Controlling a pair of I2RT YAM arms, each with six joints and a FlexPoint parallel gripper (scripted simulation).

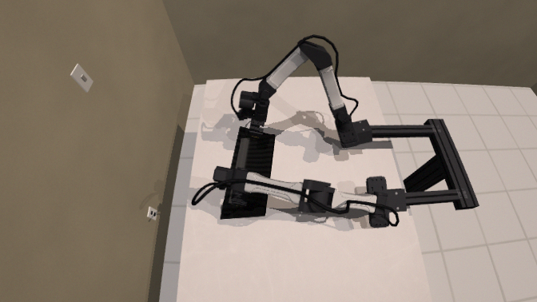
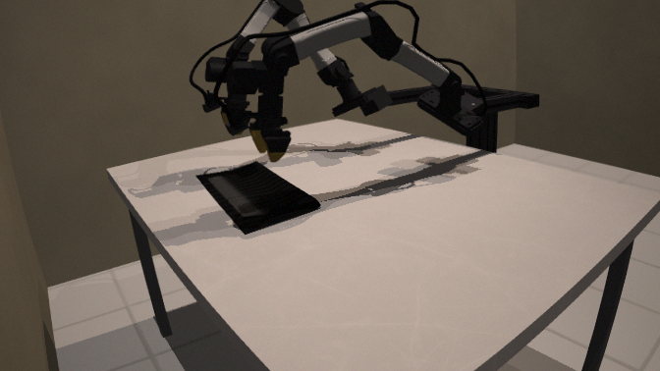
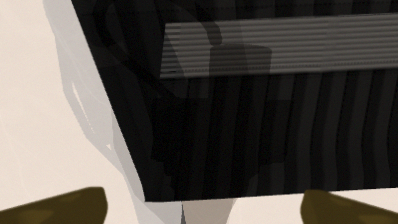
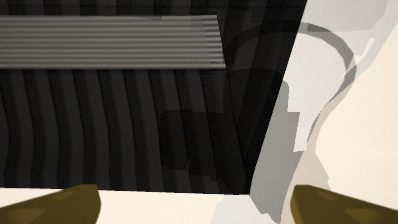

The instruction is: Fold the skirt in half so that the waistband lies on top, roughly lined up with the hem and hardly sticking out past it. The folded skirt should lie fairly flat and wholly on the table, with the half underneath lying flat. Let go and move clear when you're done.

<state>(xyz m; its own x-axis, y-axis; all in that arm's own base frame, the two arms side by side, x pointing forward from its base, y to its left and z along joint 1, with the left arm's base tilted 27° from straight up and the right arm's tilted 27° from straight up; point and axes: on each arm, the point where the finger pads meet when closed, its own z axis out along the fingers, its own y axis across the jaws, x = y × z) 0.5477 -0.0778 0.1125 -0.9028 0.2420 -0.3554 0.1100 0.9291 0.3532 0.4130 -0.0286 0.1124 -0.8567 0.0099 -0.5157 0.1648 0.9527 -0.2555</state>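
Observation:
The black pleated skirt (image 1: 260,157) (image 2: 280,191) (image 3: 325,125) (image 4: 100,125) lies folded and fairly flat on the table. Its grey ribbed waistband (image 1: 242,153) (image 3: 300,47) (image 4: 100,42) lies straight on top, and a dark strip of the lower layer shows beyond it. The lower half also shows past both ends of the waistband. My left gripper (image 2: 267,151) (image 3: 203,198) is open and empty above the fold-side edge near the skirt's left end. My right gripper (image 2: 232,125) (image 4: 196,194) is open and empty above the same edge near the right end. Neither touches the skirt.
The pale table (image 1: 304,256) (image 2: 417,255) extends around the skirt on all sides. A wall (image 1: 120,160) stands beyond the table's far edge. The frame (image 1: 451,164) carrying both arms stands at the opposite edge. Arm shadows cross the table and skirt.

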